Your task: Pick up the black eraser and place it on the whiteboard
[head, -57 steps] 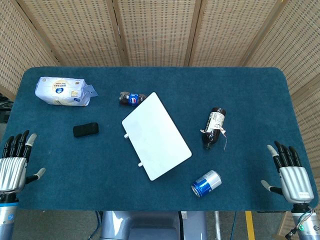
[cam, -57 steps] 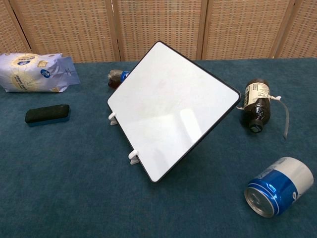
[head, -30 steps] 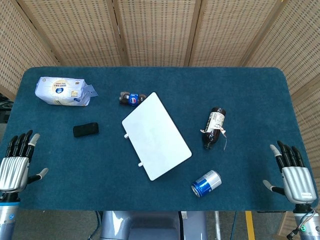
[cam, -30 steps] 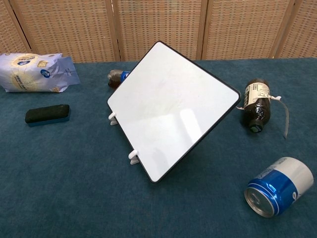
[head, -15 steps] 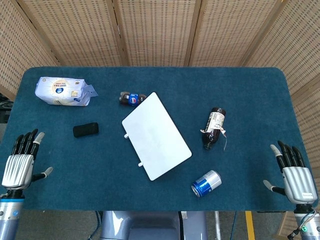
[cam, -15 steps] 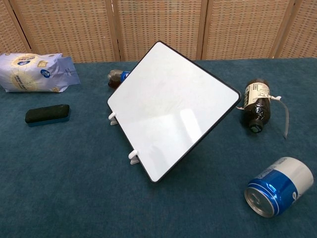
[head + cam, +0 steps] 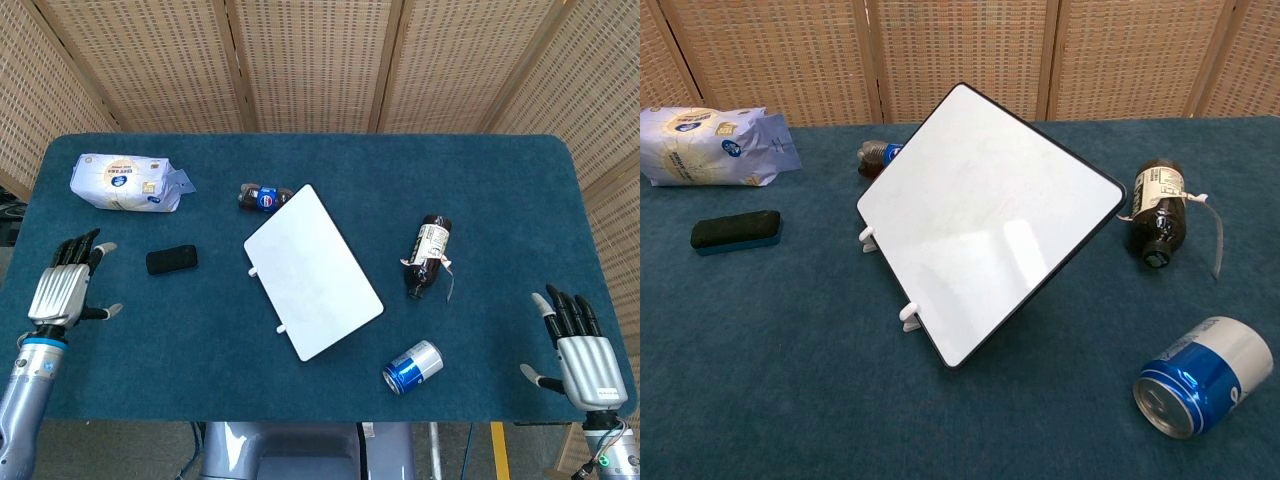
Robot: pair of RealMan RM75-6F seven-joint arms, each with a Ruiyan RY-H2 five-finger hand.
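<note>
The black eraser (image 7: 171, 260) (image 7: 736, 230) lies flat on the blue table cloth, left of the whiteboard (image 7: 312, 271) (image 7: 985, 220), which sits at an angle in the middle of the table. My left hand (image 7: 67, 289) hovers with fingers spread, left of the eraser and apart from it, holding nothing. At the table's near right corner my right hand (image 7: 580, 348) is also spread and empty. The chest view shows neither hand.
A pale blue pack of tissues lies at the back left. A small dark bottle (image 7: 263, 197) lies just behind the whiteboard. A brown bottle (image 7: 429, 252) (image 7: 1160, 222) and a blue can (image 7: 412, 366) (image 7: 1203, 376) lie to its right.
My left hand has moved forward and rightward, closer to the eraser. The right hand has barely shifted. The eraser and whiteboard have not moved.
</note>
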